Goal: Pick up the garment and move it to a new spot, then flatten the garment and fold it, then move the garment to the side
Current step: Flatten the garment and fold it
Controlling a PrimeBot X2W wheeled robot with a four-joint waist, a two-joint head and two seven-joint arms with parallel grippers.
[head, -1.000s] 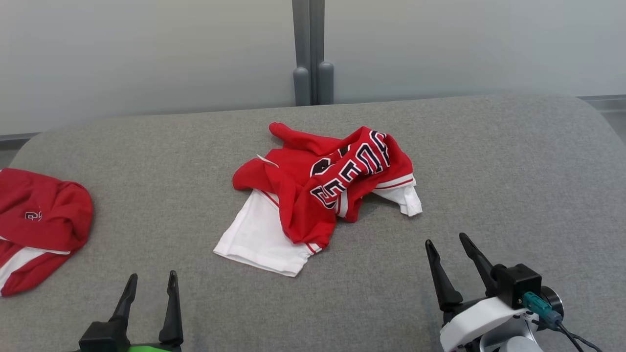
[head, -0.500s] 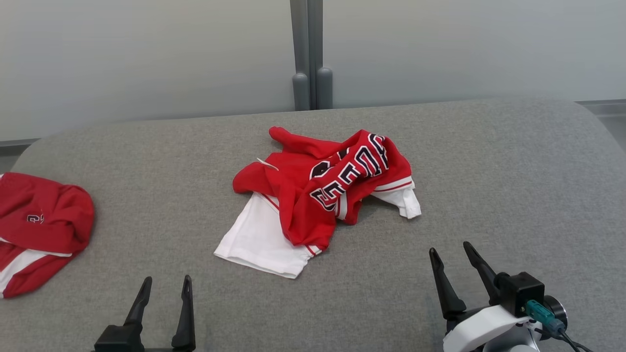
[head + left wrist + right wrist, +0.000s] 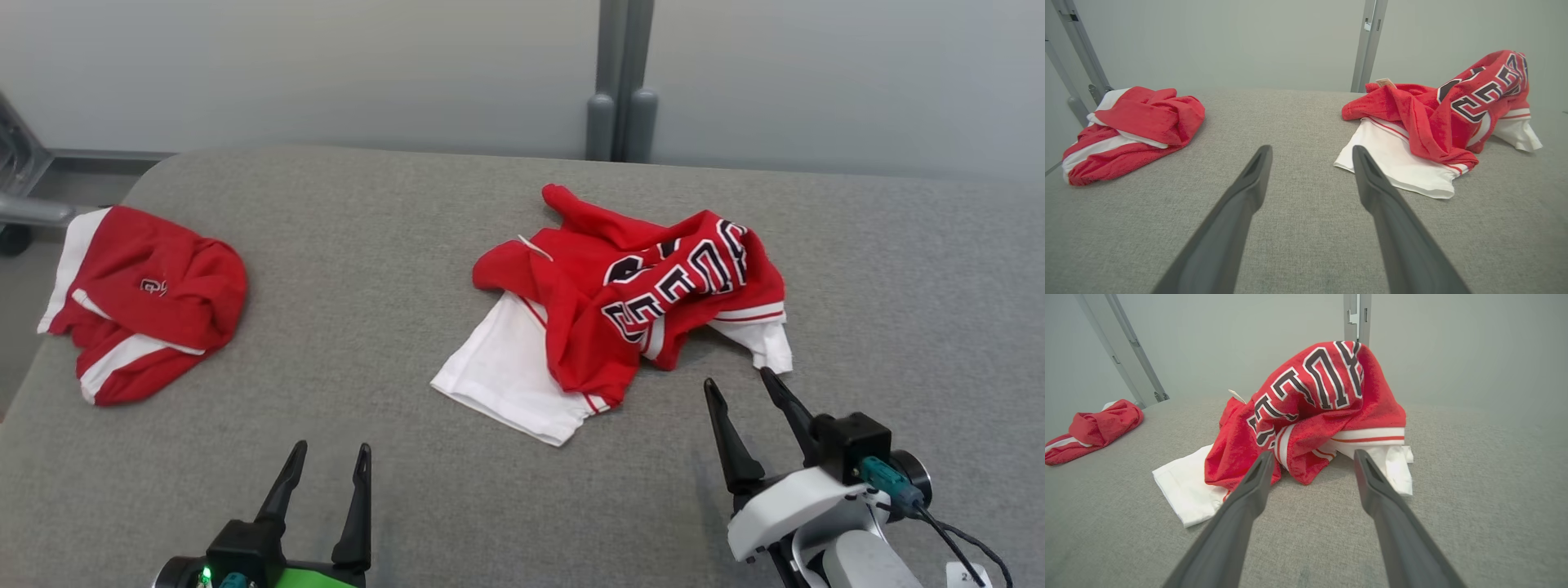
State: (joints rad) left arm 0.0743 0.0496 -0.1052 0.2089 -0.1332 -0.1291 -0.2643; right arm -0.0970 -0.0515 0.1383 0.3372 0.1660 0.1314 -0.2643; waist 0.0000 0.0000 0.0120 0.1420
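Note:
The garment is a crumpled red jersey with white panels and dark block letters, heaped in the middle of the grey padded table. It also lies at the right of the left wrist view, garment, and straight ahead in the right wrist view, garment. My right gripper stands open just short of the garment's white near-right corner, its fingertips apart from the cloth. Well to the garment's near left, my left gripper is open over bare table, holding nothing.
A second red and white garment lies bunched at the table's left edge, also seen as a red heap at the left. A grey post rises behind the table against a pale wall. Bare grey surface spreads between the two heaps.
The camera has swung left, so the whole picture has shifted right and more of the left garment shows. The right gripper now stands closer to the garment's white corner. Both grippers stay open.

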